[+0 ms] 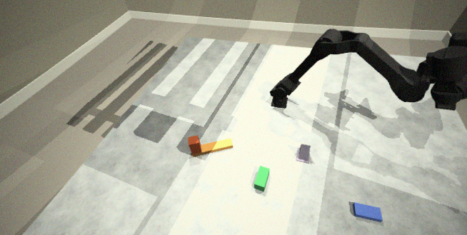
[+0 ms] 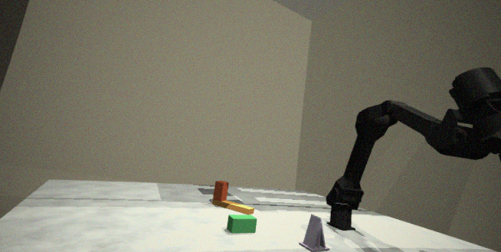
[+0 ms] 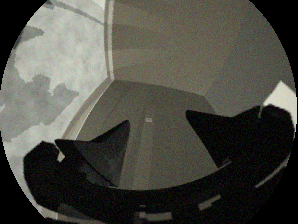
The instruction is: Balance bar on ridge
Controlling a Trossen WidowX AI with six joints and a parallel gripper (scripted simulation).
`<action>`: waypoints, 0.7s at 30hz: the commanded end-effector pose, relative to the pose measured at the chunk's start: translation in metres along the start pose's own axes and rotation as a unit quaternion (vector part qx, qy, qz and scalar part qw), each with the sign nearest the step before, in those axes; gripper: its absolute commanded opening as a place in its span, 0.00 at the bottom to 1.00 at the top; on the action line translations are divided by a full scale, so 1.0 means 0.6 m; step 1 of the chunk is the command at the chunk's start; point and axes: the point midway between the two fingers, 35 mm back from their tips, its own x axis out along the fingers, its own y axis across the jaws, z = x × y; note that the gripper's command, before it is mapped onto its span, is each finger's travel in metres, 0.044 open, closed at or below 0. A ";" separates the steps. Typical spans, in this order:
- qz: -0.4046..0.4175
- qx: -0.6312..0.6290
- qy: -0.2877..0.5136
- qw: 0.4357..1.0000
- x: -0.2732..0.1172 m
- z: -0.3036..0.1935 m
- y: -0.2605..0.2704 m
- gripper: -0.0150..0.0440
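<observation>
The bar (image 1: 216, 146) (image 2: 239, 207) lies flat on the table, yellow-orange, with an upright red block (image 1: 194, 146) (image 2: 221, 191) at its left end. The ridge (image 1: 303, 153) (image 2: 315, 234) is a narrow grey-purple wedge on a thin base; it stands upright on the table with nothing on it. My gripper (image 1: 279, 105) (image 2: 342, 227) (image 3: 157, 117) is open and empty, its fingers wide apart in the wrist view. It is low over the table, beyond the ridge in the top view and well to the right of the bar. Neither the bar nor the ridge shows in the wrist view.
A green block (image 1: 261, 178) (image 2: 242, 224) lies between the bar and the ridge, nearer the front in the top view. A flat blue block (image 1: 368, 211) lies at the front right there. A pale raised border (image 1: 250, 24) runs along the back.
</observation>
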 end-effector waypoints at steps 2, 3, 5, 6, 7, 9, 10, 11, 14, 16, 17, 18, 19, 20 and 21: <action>0.002 0.003 0.010 1.000 -0.007 -0.006 0.000 0.84; 0.003 0.007 0.023 1.000 -0.017 -0.013 0.000 0.80; 0.008 0.017 0.054 0.998 -0.040 -0.030 -0.001 0.79; 0.011 0.021 0.070 0.997 -0.051 -0.038 -0.001 0.79; 0.013 0.026 0.086 0.996 -0.064 -0.045 -0.001 0.79; 0.018 0.035 0.117 0.992 -0.088 -0.060 -0.001 0.79; 0.021 0.039 0.132 0.990 -0.101 -0.067 0.000 0.79; 0.021 0.043 0.137 0.989 -0.105 -0.069 -0.002 0.79; 0.019 0.070 0.174 0.982 -0.132 -0.081 -0.008 0.79; 0.025 0.075 0.200 0.977 -0.159 -0.093 -0.005 0.79; 0.029 0.077 0.213 0.974 -0.172 -0.099 -0.003 0.79; 0.033 0.079 0.226 0.970 -0.186 -0.104 -0.001 0.79; 0.037 0.081 0.239 0.967 -0.200 -0.109 0.002 0.79; 0.041 0.083 0.252 0.963 -0.214 -0.113 0.004 0.79; 0.045 0.084 0.264 0.960 -0.228 -0.117 0.005 0.79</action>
